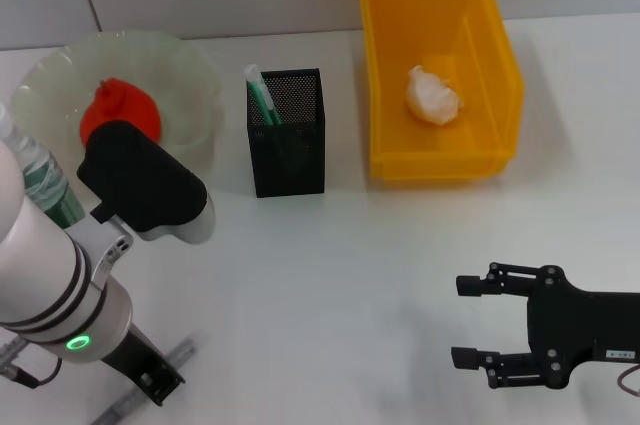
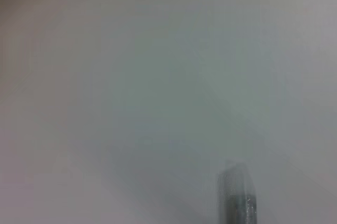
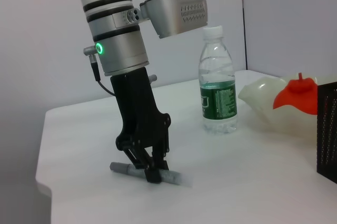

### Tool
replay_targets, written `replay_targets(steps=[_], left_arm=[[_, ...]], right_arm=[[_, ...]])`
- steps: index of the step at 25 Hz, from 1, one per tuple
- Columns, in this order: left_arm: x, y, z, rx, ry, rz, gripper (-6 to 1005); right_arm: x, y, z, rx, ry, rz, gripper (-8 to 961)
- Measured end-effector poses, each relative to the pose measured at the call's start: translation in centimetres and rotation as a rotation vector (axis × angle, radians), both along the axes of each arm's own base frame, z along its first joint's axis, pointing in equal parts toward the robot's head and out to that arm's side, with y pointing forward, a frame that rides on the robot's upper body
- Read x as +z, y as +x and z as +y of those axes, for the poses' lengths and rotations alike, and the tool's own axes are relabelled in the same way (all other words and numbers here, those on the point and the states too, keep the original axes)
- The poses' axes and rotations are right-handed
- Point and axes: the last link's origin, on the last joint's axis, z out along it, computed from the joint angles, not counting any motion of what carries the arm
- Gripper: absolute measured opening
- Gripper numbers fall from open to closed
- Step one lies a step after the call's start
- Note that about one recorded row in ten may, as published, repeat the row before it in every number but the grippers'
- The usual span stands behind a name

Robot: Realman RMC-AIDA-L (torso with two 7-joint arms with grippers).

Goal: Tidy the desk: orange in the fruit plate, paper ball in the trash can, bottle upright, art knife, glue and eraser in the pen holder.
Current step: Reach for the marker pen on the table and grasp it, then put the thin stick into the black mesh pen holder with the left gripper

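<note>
We see the left claw (image 3: 152, 174) closed around the grey art knife (image 3: 150, 173) lying on the white worktop (image 1: 330, 275). The right claw (image 1: 478, 321) hovers open, apart. The bottle (image 3: 217, 83) stands upright beside the fruit plate (image 1: 190, 70) holding the orange (image 1: 120, 110).

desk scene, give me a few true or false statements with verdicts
1. The red-orange round orange lies in the pale green scalloped fruit plate. True.
2. The crumpled white paper ball lies on the table. False: it is inside the bright yellow plastic trash can.
3. The clear plastic bottle stands upright. True.
4. The right gripper grips the grey art knife. False: its jaws are open and empty; the left gripper is at the knife.
</note>
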Motion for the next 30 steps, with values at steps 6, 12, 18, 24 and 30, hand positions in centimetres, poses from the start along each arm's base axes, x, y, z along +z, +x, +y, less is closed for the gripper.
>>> replay_targets(steps=[6, 12, 18, 24, 30], left_arm=[[0.0, 0.0, 0.0, -0.003, -0.005, -0.002, 174], [0.1, 1.1, 0.0, -0.032, -0.002, -0.033, 159], [1.3, 4.8, 0.7, -0.178, 0.056, -0.156, 153], [1.9, 8.4, 1.6, -0.418, 0.135, -0.369, 151], [2.5, 10.8, 2.6, -0.625, 0.239, -0.601, 152]], right_arm=[[0.0, 0.2, -0.2, -0.01, 0.0, 0.002, 776], [0.5, 0.5, -0.3, -0.026, 0.024, 0.014, 777], [0.7, 0.6, -0.6, -0.037, 0.033, 0.027, 777], [0.8, 0.6, -0.8, -0.041, 0.036, 0.039, 777], [1.0, 0.8, -0.9, -0.057, 0.049, 0.051, 777]])
